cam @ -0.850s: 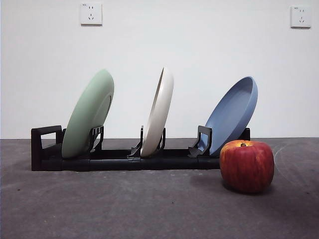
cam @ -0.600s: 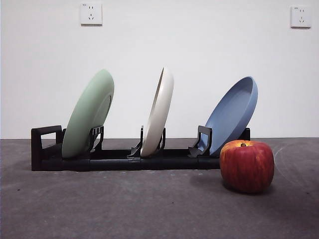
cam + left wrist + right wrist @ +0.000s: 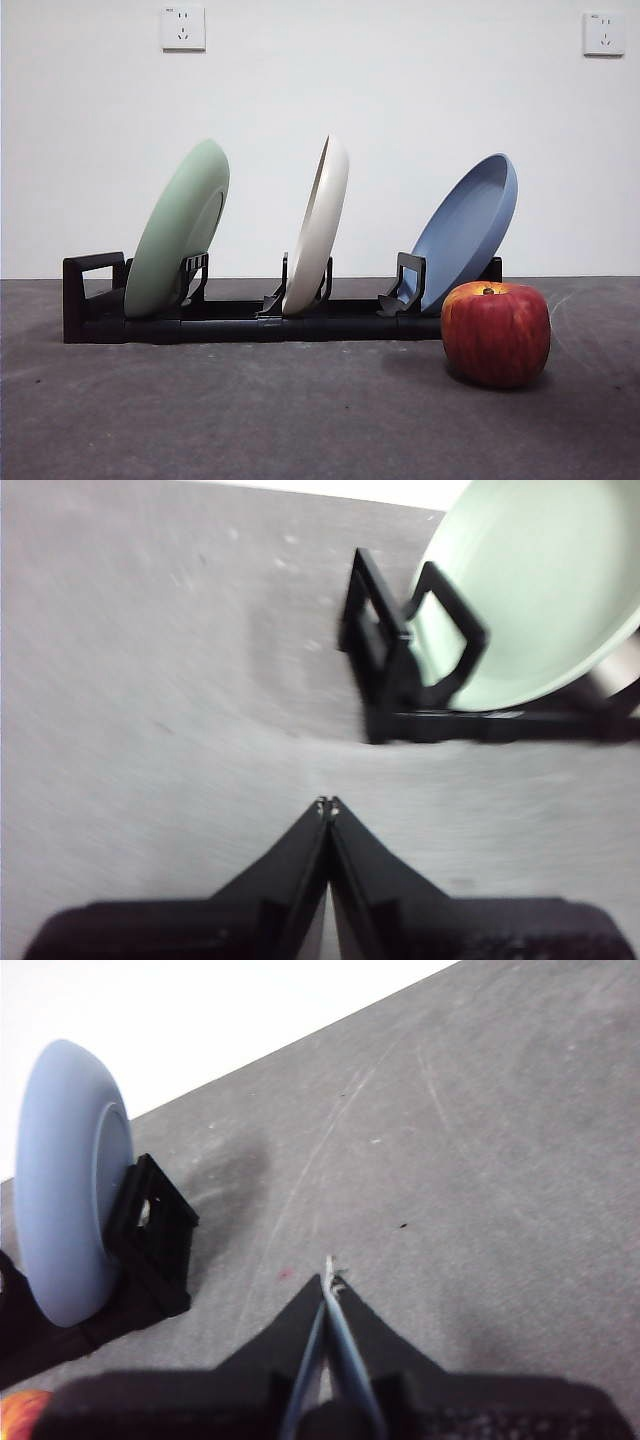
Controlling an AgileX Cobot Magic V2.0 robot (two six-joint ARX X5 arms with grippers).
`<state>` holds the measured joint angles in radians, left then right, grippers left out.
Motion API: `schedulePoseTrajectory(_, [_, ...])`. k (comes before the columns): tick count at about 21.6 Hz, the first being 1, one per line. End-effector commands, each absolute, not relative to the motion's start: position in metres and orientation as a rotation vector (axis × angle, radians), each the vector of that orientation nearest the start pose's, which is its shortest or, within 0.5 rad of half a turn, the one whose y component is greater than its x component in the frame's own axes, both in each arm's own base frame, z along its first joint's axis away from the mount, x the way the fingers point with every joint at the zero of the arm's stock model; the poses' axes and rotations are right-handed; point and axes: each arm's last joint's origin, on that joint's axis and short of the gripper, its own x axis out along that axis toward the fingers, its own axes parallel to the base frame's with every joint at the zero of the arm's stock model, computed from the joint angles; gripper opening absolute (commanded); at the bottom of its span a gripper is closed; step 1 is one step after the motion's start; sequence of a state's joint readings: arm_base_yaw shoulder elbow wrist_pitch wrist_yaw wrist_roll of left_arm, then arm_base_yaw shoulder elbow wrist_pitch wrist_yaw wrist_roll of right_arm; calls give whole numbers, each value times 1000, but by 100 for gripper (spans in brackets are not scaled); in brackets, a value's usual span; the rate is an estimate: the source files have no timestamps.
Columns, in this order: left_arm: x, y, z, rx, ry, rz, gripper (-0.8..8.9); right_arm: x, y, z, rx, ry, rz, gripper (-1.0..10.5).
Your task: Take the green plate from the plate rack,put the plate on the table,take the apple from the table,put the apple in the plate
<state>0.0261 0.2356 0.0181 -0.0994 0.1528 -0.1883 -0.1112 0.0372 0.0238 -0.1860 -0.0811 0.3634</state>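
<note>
Nearest you in the front view sits the apple [image 3: 495,334], on the table [image 3: 250,420] toward the right, just in front of the right end of the plate rack [image 3: 260,318] and below the blue plate [image 3: 465,232]. Its stem dimple faces up, so it stands upright and will stay put until you need it.

Behind it the rack runs left to right across the table, its boxy handle loop at the left end. The green plate [image 3: 180,228] stands in the slot next to that loop, on edge and leaning back to the right. The left wrist view shows its hollow face. Its rim rests low in the support, so the plate's broad plane runs roughly front to back across the rack. The cream-white plate [image 3: 320,225] stands in the middle slot, well apart from it.

You have not begun the first step: no plate is lifted, and neither arm shows in the front view. The left gripper [image 3: 327,805] hangs over bare table near the handle end, jaws pressed together with nothing between them. The right gripper [image 3: 330,1268] is likewise closed and empty, over open table near the blue plate's end.

Judging from this, the left arm is the better placed. You will need to spread its jaws, approach the green plate's upper rim, pinch across its thin edge, and lift along the lean to clear the support.
</note>
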Motion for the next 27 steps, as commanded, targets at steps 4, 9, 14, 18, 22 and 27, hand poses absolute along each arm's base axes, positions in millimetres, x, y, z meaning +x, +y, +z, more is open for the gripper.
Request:
schedulePoseTrajectory(4, [106, -7, 148, -446, 365, -236, -5, 94, -5, 166, 416, 165, 35, -3])
schedulePoseTrajectory(9, [110, -9, 218, -441, 337, -330, -6, 87, -4, 236, 420, 80, 87, -9])
schedulePoseTrajectory(14, [116, -13, 317, -352, 340, -504, -5, 97, 1, 313, 381, 197, 290, -6])
schedulePoseTrajectory(18, [124, -15, 379, -315, 369, -623, -5, 114, 6, 366, 397, 264, 574, -1])
schedulePoseTrajectory(22, [133, -16, 410, -259, 417, -671, 0, 124, 9, 398, 382, 286, 754, 2])
schedulePoseTrajectory(27, [150, -19, 426, -248, 515, -690, 310, 132, 9, 420, 321, 317, 791, 163])
